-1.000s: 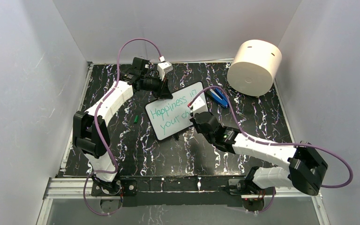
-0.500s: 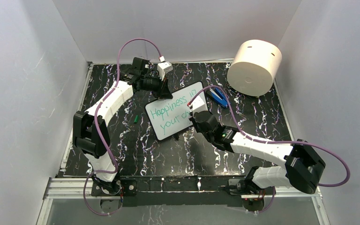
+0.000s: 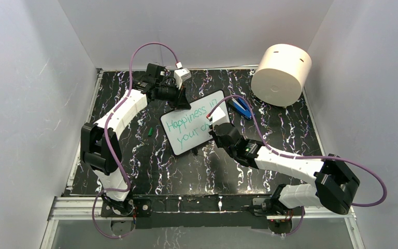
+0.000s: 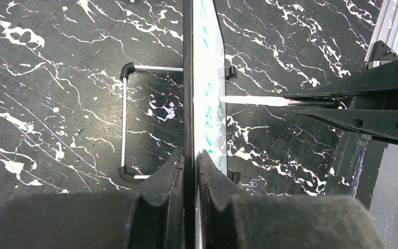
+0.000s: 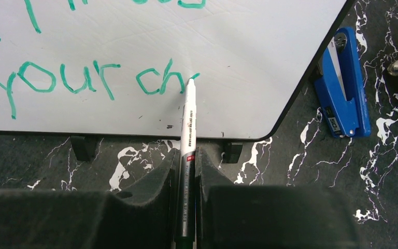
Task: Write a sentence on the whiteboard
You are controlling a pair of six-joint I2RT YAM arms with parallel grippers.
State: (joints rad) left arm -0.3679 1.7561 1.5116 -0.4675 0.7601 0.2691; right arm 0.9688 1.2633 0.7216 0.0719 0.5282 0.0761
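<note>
Teal-green handwritten sentence [image 5: 65, 83], "Happiness…" over "your ch", on the small black-framed white whiteboard [image 3: 193, 136] at mid-bench.
The right tool [image 5: 187, 155] is closed on a white-barrelled marker [image 5: 188, 119], its tip touching the board just after "ch", near the lower edge. The left tool [image 4: 190, 155] pinches the board's far edge. A blue stapler [image 5: 342, 88] lies just beside the right corner. The black marbled bench [image 3: 186, 176] lies bare toward the arms.

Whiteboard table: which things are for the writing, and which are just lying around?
For the job: whiteboard, sentence, marker, left end effector gripping the board's edge, right end effector gripping the marker.
Just lying about: blue stapler, cream cylinder, small green piece.
</note>
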